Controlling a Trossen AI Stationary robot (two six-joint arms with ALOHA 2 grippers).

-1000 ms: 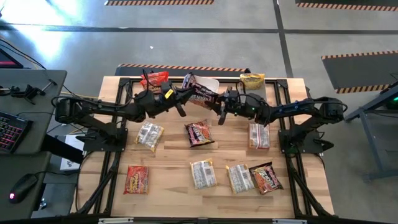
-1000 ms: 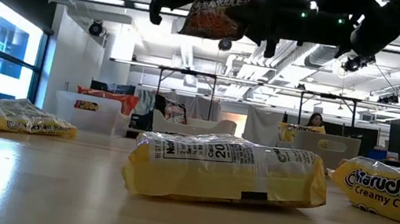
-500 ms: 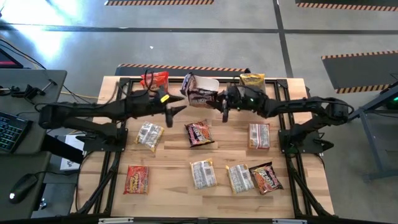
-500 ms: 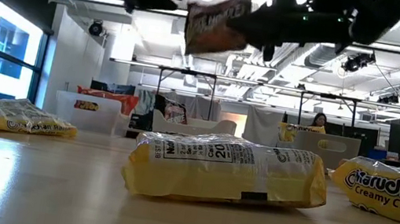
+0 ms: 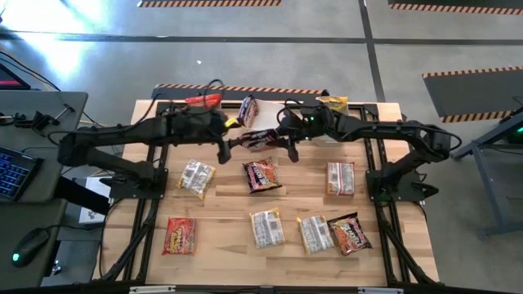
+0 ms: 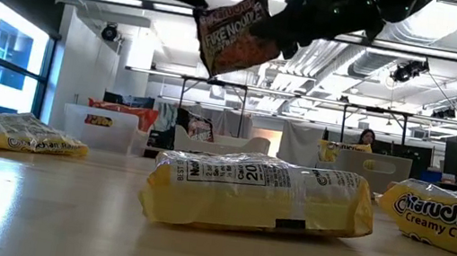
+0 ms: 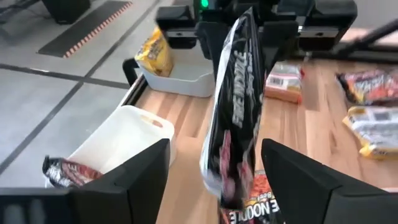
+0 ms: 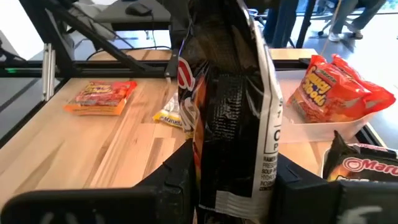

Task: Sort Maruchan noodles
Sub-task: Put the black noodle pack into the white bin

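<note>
A dark brown-maroon noodle packet (image 5: 260,139) hangs in the air over the table's far middle, with my right gripper (image 5: 283,140) shut on it. My left gripper (image 5: 227,137) stands open just to its left. In the left wrist view its fingers flank the packet's (image 7: 233,124) lower end without touching it. Three white tubs stand at the far edge. One holds a red-orange packet (image 5: 204,101), one a dark packet (image 5: 249,110) and one a yellow packet (image 5: 331,104). Several more packets lie flat on the table. My right gripper pinches the dark packet between its two fingers (image 8: 180,180), on its two flat faces at the end toward the table's right (image 8: 230,168). The fingers come from the table's right, slanting slightly down. The packet stands on edge, tilted and lifted clear of the table.
Loose packets on the table: yellow ones (image 5: 196,177) (image 5: 265,228) (image 5: 314,233), a tan one (image 5: 340,177), dark ones (image 5: 261,174) (image 5: 350,233) and a red-orange one (image 5: 180,235). The black frame rails (image 5: 159,155) run along both sides.
My left gripper has opened, let go of the dark packet, and drawn back a little toward the table's left. My right gripper has tipped up toward level and kept its hold. The packet has turned from lying tilted between both grippers to standing on edge.
</note>
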